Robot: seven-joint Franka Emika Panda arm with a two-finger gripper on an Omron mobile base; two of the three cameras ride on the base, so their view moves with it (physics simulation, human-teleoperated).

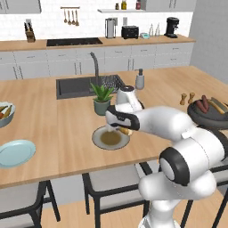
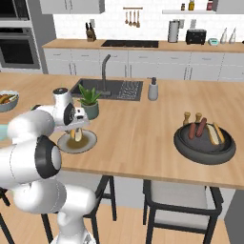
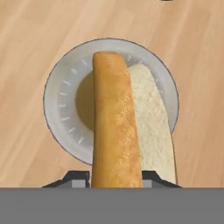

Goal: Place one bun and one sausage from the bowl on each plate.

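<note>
In the hand view the bun (image 3: 120, 127) covered the middle of the beige-olive plate (image 3: 61, 105) and ran down to the gripper, between the fingertips. From the left base view the arm hid part of the plate's far rim and most of the bun. The dark bowl (image 1: 209, 116) at the counter's right end was cut by the picture's edge, as was the fruit bowl (image 1: 5, 113) at the left.

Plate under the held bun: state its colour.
Beige-olive centre, pale rim; the plate shows best in the hand view.

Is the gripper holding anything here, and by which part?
The gripper is shut on a bun, gripped near one end, above the beige-olive plate.
</note>
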